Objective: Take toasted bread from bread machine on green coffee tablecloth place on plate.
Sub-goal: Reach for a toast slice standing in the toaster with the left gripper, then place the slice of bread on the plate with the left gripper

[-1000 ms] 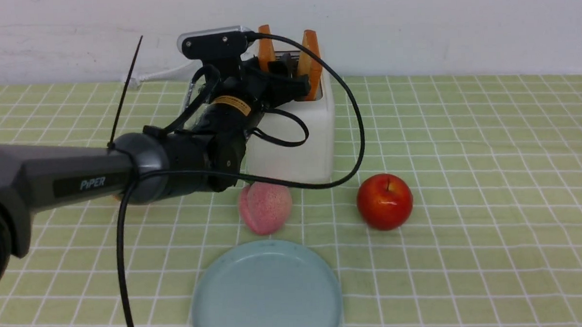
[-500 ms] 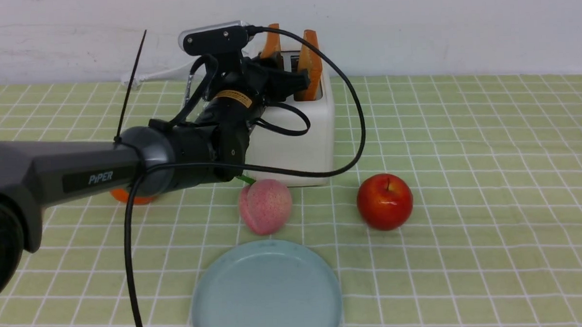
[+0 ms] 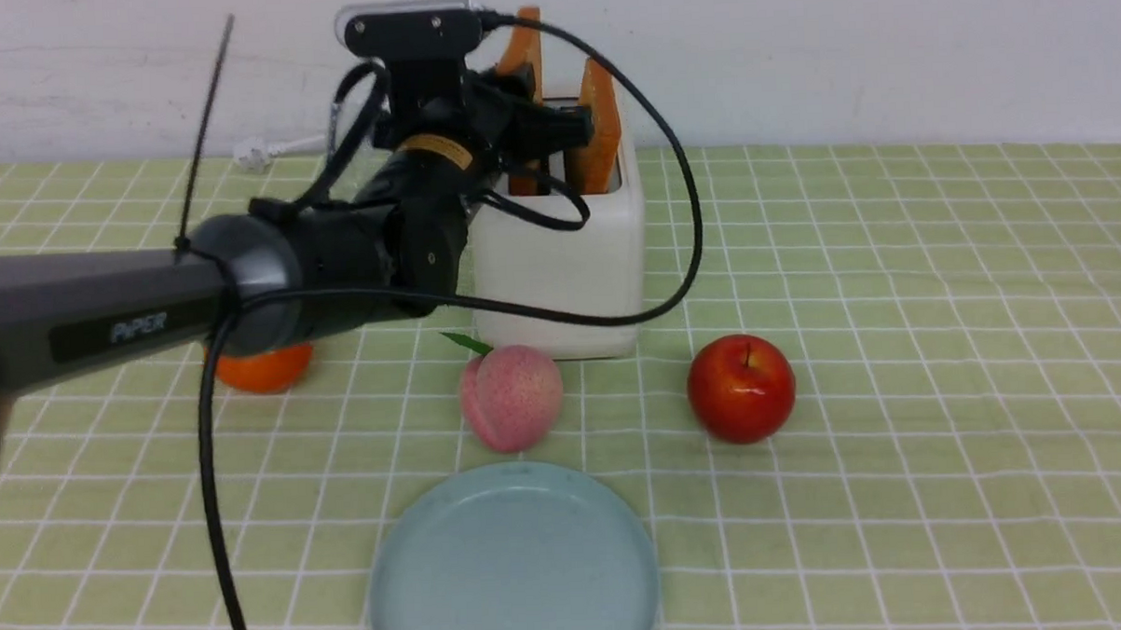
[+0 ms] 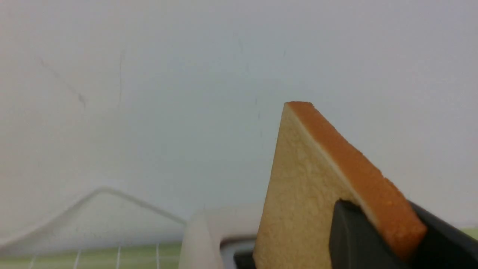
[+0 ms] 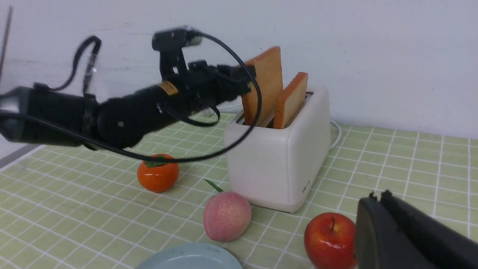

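The left gripper is reaching over the bread machine from its left side. Its fingers are clamping one slice of toasted bread near an upper corner (a dark pad is pressing on each face). That slice is leaning and standing taller than the second slice, which is sitting lower in the bread machine's other slot.

The plate is lying in front of the bread machine on the green coffee tablecloth, which is covering the counter. A peach is resting just in front of the bread machine, between it and the plate. An apple is sitting off the machine's front right corner, and a persimmon off its front left.

The right gripper is showing only as a dark shape, apart from the bread machine, and its fingers are shut.
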